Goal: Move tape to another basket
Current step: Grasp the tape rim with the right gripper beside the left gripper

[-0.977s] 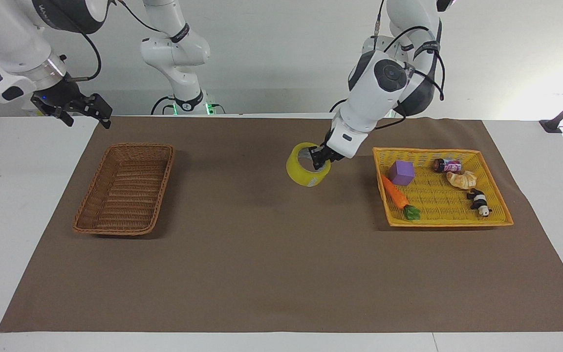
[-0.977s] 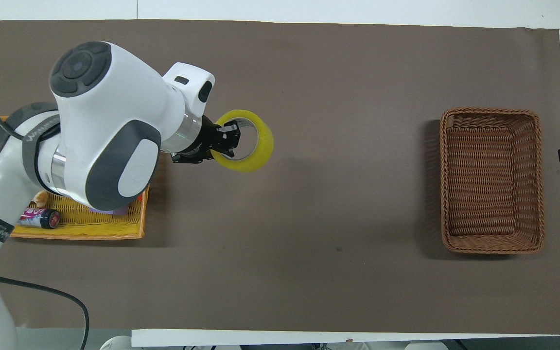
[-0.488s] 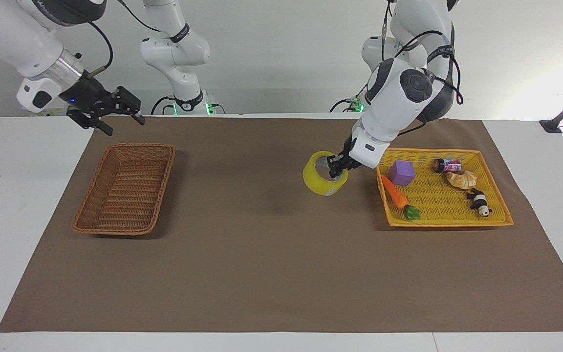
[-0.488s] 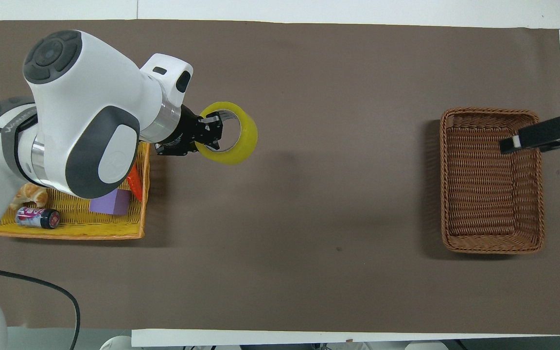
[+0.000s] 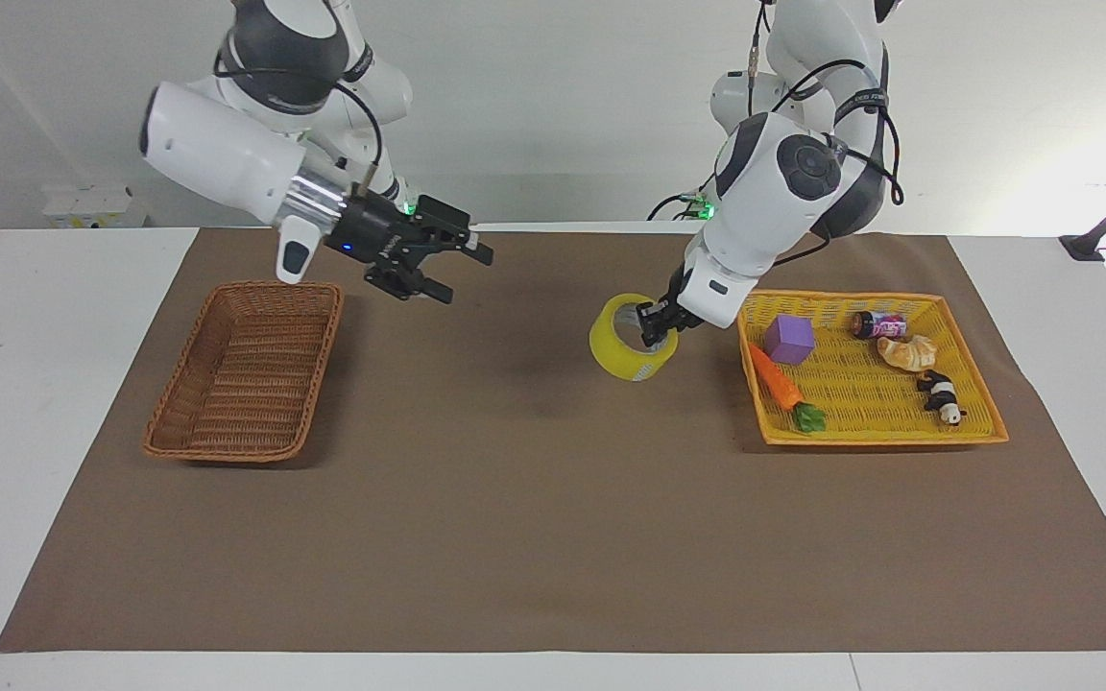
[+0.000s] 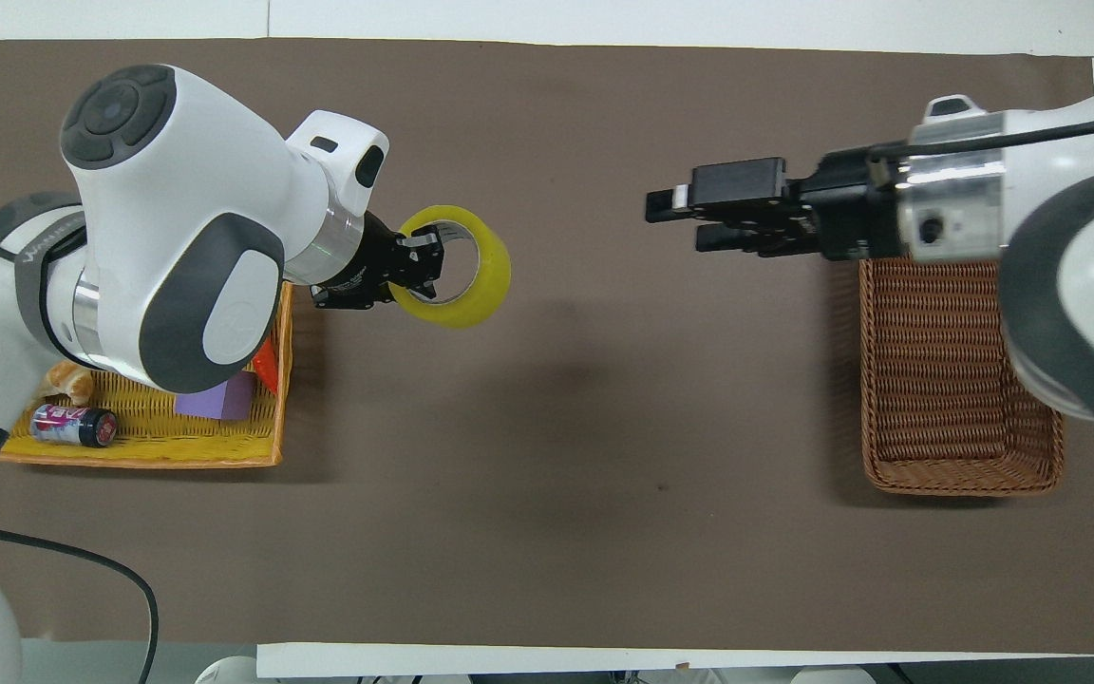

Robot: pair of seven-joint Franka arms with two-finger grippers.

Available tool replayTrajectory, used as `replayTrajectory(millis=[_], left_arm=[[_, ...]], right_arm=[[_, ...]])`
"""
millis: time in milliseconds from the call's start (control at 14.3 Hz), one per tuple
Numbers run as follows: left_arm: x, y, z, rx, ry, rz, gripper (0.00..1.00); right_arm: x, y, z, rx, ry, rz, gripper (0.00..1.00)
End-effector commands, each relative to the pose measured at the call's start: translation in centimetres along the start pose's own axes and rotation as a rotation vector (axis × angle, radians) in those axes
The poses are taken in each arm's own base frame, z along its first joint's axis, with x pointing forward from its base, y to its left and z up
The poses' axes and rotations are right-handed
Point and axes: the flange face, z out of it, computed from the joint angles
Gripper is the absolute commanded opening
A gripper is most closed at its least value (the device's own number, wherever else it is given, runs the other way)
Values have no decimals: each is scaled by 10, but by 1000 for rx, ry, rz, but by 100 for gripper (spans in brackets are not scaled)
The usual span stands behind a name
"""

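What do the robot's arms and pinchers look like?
Both arms are glossy white tubes with dark grey rounded caps at the joints and silver rings at the wrists. Black cables loop along them, and small green lights glow on them. The left gripper and right gripper are black, with two thin fingers each. The left arm's band carries white lettering.

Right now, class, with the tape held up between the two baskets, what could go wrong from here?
1. The left pincer pinches only the tape's rim, so it could slip and fall short of the wicker basket.
2. The open right pincer hangs over the mat nearby; a mistimed handover could knock the roll.
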Motion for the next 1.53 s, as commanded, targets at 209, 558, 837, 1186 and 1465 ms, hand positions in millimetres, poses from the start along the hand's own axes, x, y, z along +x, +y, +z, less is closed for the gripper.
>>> replayTrajectory(millis=[209, 558, 837, 1186, 1465], left_arm=[[-14, 4, 3, 16, -15, 25, 0], [-12, 4, -1, 16, -10, 20, 0], [-13, 5, 0, 17, -12, 23, 0], [-13, 4, 1, 21, -14, 23, 0], [-13, 3, -1, 33, -12, 27, 0]], right_arm=[[11, 34, 83, 80, -8, 19, 100], [5, 46, 120, 138, -18, 44, 100], [-6, 54, 132, 122, -34, 49, 100], [-16, 54, 144, 114, -52, 49, 100], [-17, 54, 144, 114, -55, 45, 97]])
